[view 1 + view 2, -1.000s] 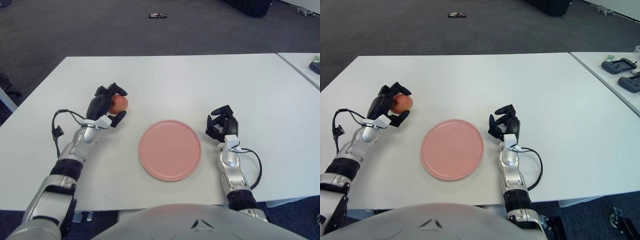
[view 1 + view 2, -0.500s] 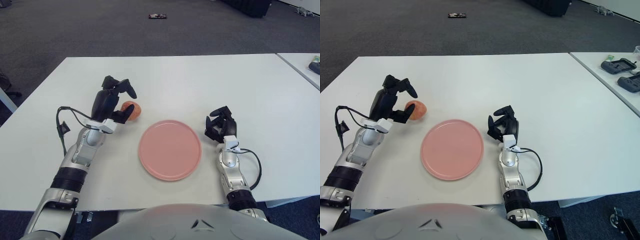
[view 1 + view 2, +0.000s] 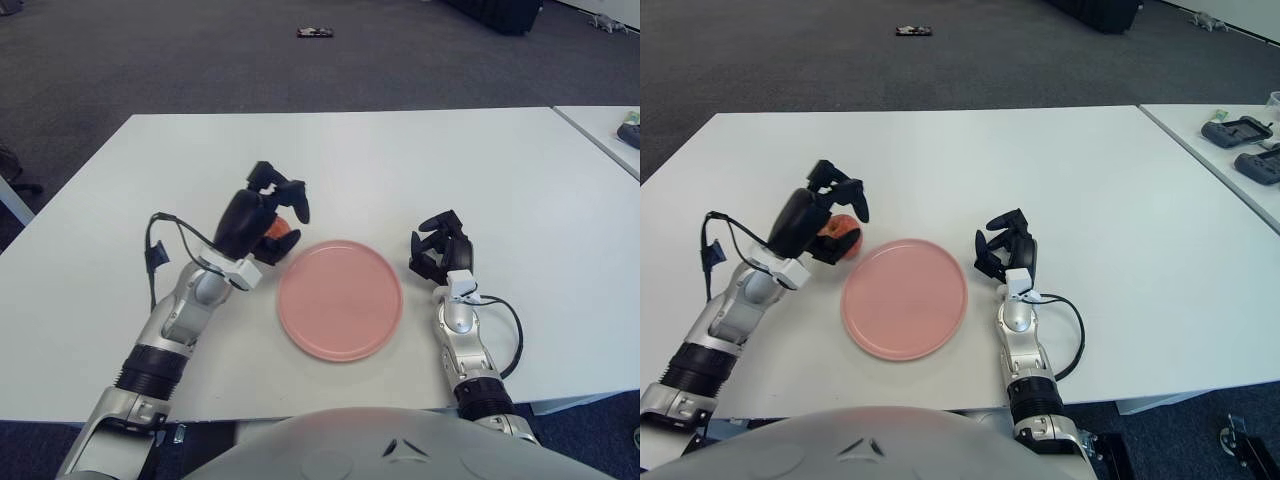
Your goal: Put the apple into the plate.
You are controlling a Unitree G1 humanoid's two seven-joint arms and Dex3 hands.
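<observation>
A red-orange apple lies under my left hand, just left of the pink plate's far-left rim and on the white table. The black fingers and thumb are above it, so only part of the apple shows; it also shows in the right eye view. The plate lies flat at the table's front centre and holds nothing. My right hand rests on the table right of the plate, fingers curled and holding nothing.
A second white table at the right edge carries dark controllers. A small dark object lies on the grey carpet beyond the table. A cable loops from my right wrist.
The apple has rolled rightward and toward me, from the table's left part to the plate's left rim. The right hand has not moved.
</observation>
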